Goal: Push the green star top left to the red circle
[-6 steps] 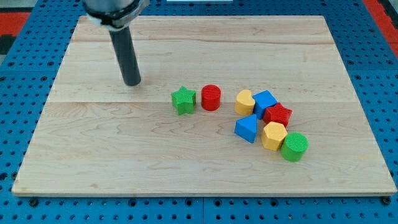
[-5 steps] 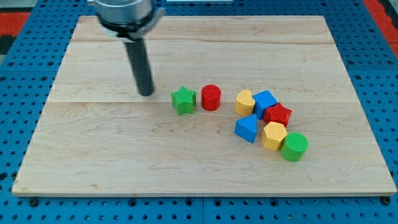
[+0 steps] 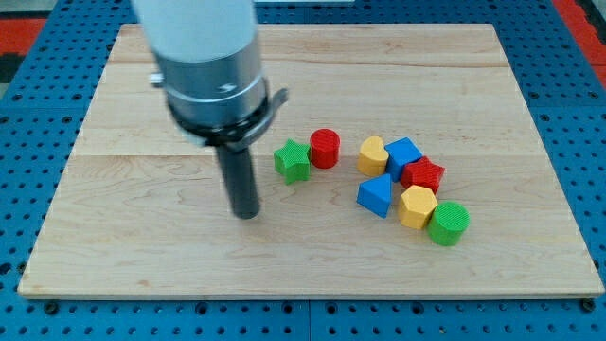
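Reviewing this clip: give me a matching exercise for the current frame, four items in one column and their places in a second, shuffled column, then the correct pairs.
Items:
1. green star
2. red circle
3. green cylinder
4. my tip

Places:
A. farthest toward the view's right, at the end of the cluster
B. touching the red circle's left side
C. lower left of the green star, apart from it
D. between the green star and the yellow heart

Pairs: 1-B, 2-D, 3-A, 4-C

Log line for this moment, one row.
my tip: lower left of green star, apart | green star: touching red circle, its left | goal top-left: not yet
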Controlling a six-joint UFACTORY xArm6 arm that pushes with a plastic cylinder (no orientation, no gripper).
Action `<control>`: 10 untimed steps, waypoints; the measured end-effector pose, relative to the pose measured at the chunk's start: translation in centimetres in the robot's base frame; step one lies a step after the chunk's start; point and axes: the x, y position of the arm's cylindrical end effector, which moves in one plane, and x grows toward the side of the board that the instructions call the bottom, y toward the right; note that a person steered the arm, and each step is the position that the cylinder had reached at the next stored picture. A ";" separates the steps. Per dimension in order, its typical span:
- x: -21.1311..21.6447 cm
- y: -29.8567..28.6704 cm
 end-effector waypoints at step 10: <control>-21.9 12.4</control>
